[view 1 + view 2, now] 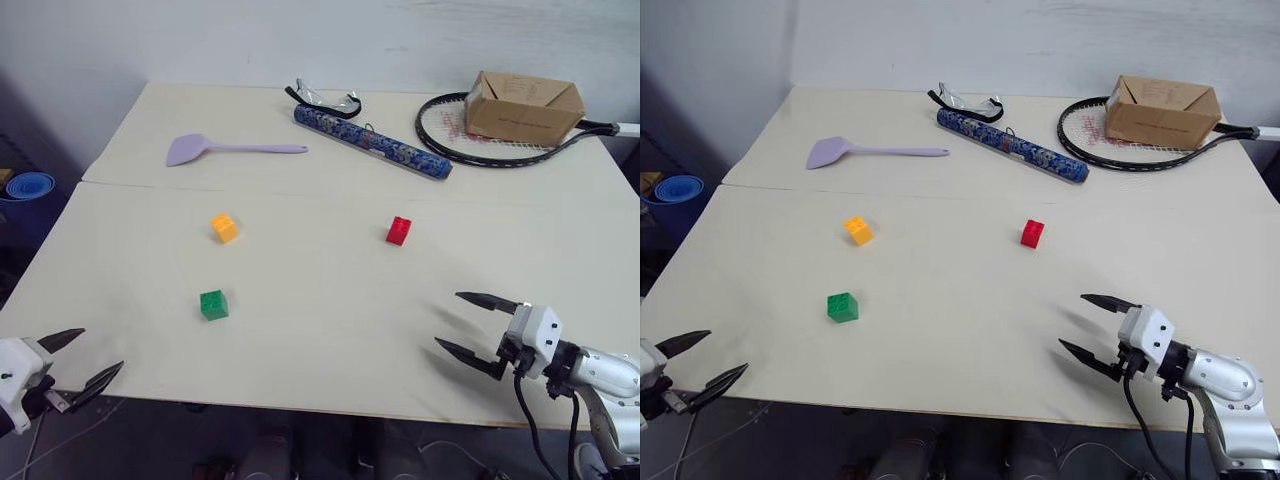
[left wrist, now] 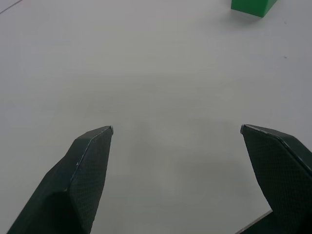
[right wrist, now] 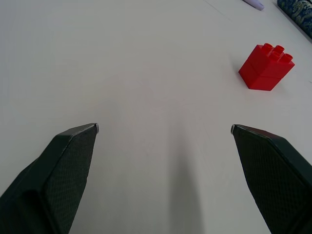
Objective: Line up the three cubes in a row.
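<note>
Cubes scattered, both grippers empty: the lining-up has not begun.

The orange-yellow cube (image 1: 224, 227), green cube (image 1: 213, 304) and red cube (image 1: 398, 230) lie well apart in a loose triangle on the table (image 1: 320, 340). The left gripper (image 1: 82, 362) hovers at the near left edge and the right gripper (image 1: 478, 328) over the near right, jaws of both spread wide. Likely next: the right reaches for the red cube (nearest it) and carries it toward the others. No legible writing on the cardboard box (image 1: 522, 107).
</note>
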`<state>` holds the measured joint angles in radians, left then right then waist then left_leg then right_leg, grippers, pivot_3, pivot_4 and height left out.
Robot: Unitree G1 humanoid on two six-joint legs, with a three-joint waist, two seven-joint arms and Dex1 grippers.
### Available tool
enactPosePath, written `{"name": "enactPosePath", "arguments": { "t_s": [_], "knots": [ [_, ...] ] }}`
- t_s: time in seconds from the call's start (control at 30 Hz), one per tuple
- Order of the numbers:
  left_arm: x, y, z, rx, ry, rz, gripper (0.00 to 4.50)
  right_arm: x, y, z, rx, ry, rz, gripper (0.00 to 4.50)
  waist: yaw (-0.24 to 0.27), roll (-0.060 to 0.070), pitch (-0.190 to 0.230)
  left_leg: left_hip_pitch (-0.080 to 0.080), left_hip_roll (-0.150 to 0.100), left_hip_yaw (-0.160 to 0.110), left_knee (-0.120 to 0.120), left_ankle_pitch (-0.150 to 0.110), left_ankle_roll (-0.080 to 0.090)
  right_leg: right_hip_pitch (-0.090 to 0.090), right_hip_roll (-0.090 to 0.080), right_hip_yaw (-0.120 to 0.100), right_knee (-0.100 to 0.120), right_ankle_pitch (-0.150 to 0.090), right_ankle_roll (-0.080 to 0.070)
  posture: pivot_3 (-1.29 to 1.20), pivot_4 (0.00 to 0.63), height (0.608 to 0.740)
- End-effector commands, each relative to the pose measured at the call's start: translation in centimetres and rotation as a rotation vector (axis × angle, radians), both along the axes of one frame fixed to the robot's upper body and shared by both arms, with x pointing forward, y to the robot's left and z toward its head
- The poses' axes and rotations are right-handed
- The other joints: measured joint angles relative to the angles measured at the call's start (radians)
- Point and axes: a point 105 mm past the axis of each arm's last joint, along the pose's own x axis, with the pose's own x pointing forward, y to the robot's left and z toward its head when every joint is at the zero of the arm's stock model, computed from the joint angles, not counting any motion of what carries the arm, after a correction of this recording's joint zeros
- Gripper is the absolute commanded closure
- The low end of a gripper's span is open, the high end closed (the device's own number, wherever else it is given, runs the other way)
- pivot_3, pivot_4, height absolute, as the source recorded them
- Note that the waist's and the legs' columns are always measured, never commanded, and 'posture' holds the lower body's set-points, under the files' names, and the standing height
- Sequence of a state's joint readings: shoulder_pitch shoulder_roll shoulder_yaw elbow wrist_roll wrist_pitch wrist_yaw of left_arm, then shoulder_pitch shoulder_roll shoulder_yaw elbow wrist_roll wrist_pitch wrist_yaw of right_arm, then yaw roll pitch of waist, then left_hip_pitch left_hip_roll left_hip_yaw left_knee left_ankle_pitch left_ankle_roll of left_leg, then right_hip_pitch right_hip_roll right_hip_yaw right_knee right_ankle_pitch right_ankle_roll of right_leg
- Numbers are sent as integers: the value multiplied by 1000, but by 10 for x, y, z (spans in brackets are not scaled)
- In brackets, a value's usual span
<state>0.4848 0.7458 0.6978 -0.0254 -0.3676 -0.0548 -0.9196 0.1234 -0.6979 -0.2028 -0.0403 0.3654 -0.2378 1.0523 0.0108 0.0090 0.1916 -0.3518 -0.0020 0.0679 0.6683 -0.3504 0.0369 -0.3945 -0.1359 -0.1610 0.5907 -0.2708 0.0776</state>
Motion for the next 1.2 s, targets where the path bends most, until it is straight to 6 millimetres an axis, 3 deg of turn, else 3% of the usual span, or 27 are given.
{"name": "enactPosePath", "arguments": {
  "t_s": [0.03, 0.13, 0.27, 0.4, 0.53, 0.6, 0.77, 0.93, 1.07, 1.2],
  "knots": [
    [3, -3, 11, 10, -42, -9, 120, 1, 9, 11, 33, -57, 11, 0, 2, 0, 0, 0, 0, 0, 0, 0, 0, 0, 0, 0, 0, 0, 0, 0, 150, 740],
    [11, -18, 22, -90, -62, -63, 120, 3, 5, 14, 78, -57, -39, 0, 5, 0, 0, 0, 0, 0, 0, 0, 0, 0, 0, 0, 0, 0, 0, 0, 150, 740],
    [27, -43, 42, -247, -46, -166, 120, -1, -15, 17, 121, -46, -159, 0, 18, 0, 0, -1, 0, -1, 1, 0, 0, 0, 0, 0, 0, 0, 0, 0, 150, 740],
    [37, -79, 50, -244, -23, -347, 120, -7, -50, 18, 153, -79, -339, 0, 17, 1, 0, -1, -1, 0, 1, 0, 0, 0, 0, 1, 0, 0, 0, 0, 150, 740],
    [44, -99, 56, -239, -17, -432, 120, -10, -68, 11, 161, -75, -424, 0, 6, 1, 0, 0, 0, 1, 0, 0, -1, 1, 2, 2, 1, 0, 0, 0, 150, 740],
    [47, -103, 57, -250, -14, -451, 120, 0, -72, 18, 200, -90, -455, 0, -3, 1, 0, 0, 1, 1, 0, 0, -2, 0, 4, 2, 2, 0, 0, 0, 150, 740],
    [57, -112, 61, -259, -59, -487, 120, 36, -40, 34, 228, -13, -264, 0, -18, 2, 0, 2, 1, 4, 0, 2, -3, 0, 4, 4, 4, 0, 0, 0, 150, 740],
    [70, -134, 74, -277, -135, -563, 120, 96, -10, 56, 141, 20, -105, 0, -15, 3, 1, 0, 1, 3, 4, 2, -2, -2, 4, 4, 9, 0, 0, 0, 150, 740],
    [73, -142, 70, -286, -111, -596, 120, 132, 15, 60, 53, 65, -23, 0, -15, 3, 1, -3, 1, 3, 8, 2, -2, -2, 5, 2, 10, 0, -1, 0, 150, 740],
    [74, -149, 71, -300, -119, -610, 120, 156, 29, 62, 18, 113, -9, 0, -14, 3, 1, -6, 1, 1, 13, 1, -1, -3, 5, 1, 9, 0, -1, 0, 150, 740]
  ]
}}
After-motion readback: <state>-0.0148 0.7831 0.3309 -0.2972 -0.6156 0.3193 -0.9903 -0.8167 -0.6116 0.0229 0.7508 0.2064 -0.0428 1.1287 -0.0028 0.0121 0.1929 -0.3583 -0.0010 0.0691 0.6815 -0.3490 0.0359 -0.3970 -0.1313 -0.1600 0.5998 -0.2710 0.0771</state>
